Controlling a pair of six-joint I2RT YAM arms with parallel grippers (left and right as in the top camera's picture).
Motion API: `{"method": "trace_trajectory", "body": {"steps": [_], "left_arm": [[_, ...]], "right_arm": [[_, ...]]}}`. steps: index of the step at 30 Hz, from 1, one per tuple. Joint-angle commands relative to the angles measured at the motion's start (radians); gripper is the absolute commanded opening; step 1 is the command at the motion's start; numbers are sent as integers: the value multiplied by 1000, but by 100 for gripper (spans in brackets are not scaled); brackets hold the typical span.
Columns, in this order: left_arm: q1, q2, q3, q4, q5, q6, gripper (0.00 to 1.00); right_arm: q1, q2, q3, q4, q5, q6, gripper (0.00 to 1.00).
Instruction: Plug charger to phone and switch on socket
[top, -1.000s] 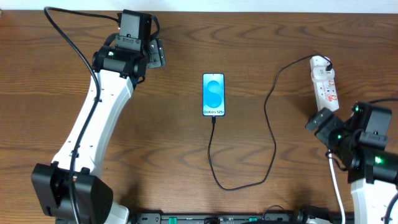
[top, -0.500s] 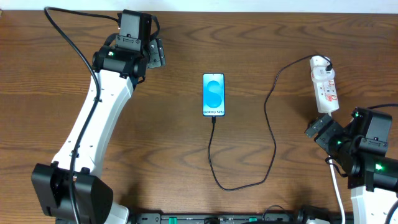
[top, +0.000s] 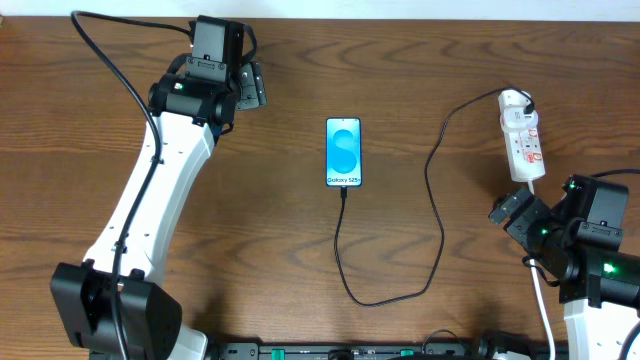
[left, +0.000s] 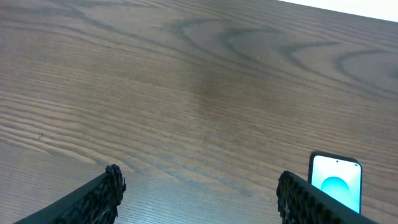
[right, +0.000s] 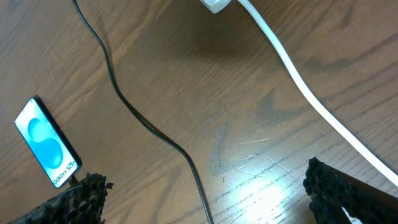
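Note:
The phone (top: 343, 153) lies flat mid-table with its blue screen lit; it also shows in the left wrist view (left: 336, 186) and the right wrist view (right: 46, 143). The black charger cable (top: 439, 230) runs from the phone's near edge, loops toward the front and rises to the far end of the white socket strip (top: 524, 140). Its tip meets the phone's bottom edge. My left gripper (top: 252, 90) is open and empty at the far left (left: 199, 177). My right gripper (top: 510, 212) is open and empty, just in front of the socket's near end (right: 202, 180).
The socket's thick white cord (right: 298, 81) runs from the strip's near end toward the front right, past my right gripper. The charger cable (right: 149, 124) crosses the wood between my right fingers. The table's far edge (left: 348, 5) lies behind the left gripper.
My right gripper has drawn back toward the front, a little away from the socket's near end. The left arm, phone and cable have not moved.

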Motion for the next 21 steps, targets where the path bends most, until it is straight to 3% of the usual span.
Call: {"method": "trace_trajectory", "body": {"steps": [1,9,15,21], "left_arm": [[-1,4,-2,-5,-12,9,80],[-1,4,-2,-5,-12,9,80],[-1,4,-2,-5,-12,9,80],[-1,4,-2,-5,-12,9,80]], "right_arm": [[6,0,-13,3,-6,-52,99],[6,-185,-174,166,-113,-369,99],[6,-424,-338,357,-222,-395,99],[76,-537,-433,486,-248,-443,99]]}}
